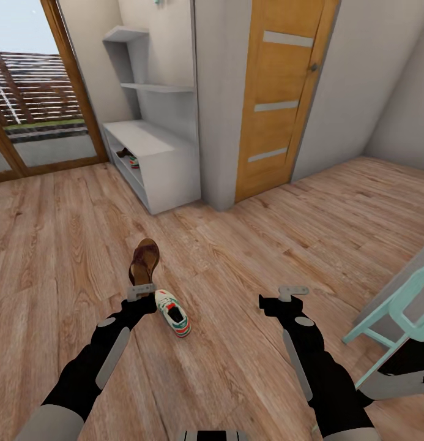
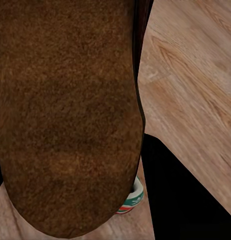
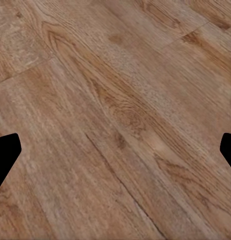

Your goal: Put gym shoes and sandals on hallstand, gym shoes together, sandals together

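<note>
While the head view shows the left gripper point(image 1: 140, 292) clamped on a brown sandal point(image 1: 144, 260), its wrist view reveals the sole. One gym shoe point(image 1: 174, 313) lies beside it. Right gripper point(image 1: 284, 297) spread wide.

The head view looks forward and down from above both arms over the floor point(image 1: 248, 245), toward the rack point(image 1: 153, 162) far ahead. The left wrist view sits very close against a sandal point(image 2: 65, 115), with a shoe point(image 2: 131, 201) peeking beside it; the head view shares both, sandal point(image 1: 144, 260) and shoe point(image 1: 174, 313). The right wrist view faces down, near bare floor point(image 3: 115, 120).
</note>
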Robot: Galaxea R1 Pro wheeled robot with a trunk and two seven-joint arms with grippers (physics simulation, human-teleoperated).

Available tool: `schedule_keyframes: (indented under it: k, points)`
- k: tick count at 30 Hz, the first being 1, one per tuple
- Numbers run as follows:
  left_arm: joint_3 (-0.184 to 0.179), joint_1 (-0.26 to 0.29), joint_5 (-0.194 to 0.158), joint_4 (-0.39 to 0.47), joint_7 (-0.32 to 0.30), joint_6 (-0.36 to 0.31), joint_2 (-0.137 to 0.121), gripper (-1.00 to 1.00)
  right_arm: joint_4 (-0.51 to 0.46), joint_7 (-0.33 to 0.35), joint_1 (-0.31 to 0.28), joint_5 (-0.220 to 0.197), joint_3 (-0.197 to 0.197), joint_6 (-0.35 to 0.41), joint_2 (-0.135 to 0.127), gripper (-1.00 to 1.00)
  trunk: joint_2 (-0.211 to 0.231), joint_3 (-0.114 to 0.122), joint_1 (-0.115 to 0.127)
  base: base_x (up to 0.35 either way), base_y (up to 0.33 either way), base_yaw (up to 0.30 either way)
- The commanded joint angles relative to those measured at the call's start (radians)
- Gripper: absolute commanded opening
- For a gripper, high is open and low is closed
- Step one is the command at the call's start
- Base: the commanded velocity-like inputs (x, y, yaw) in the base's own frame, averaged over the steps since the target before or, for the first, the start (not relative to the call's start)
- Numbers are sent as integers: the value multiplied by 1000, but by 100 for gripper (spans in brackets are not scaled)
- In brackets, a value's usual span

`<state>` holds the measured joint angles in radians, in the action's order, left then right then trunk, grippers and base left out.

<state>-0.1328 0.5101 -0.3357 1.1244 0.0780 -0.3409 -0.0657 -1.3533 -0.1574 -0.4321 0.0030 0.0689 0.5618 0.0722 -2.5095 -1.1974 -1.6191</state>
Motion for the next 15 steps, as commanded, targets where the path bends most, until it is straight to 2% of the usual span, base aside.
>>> schedule_keyframes:
  k: [1, 6, 15]
  points:
    - [-3, 1, -7, 2, 6, -5, -1, -100, -1, -5, 0, 0, 2, 6, 0, 100, 0, 0, 0, 0, 0, 104]
    - [-3, 1, -7, 2, 6, -4, -1, -100, -1, -5, 0, 0, 2, 6, 0, 100, 0, 1, 0, 0, 0, 204]
    - [-4, 0, -6, 2, 6, -5, -1, -100, -1, -5, 0, 0, 2, 6, 0, 100, 0, 1, 0, 0, 0, 280]
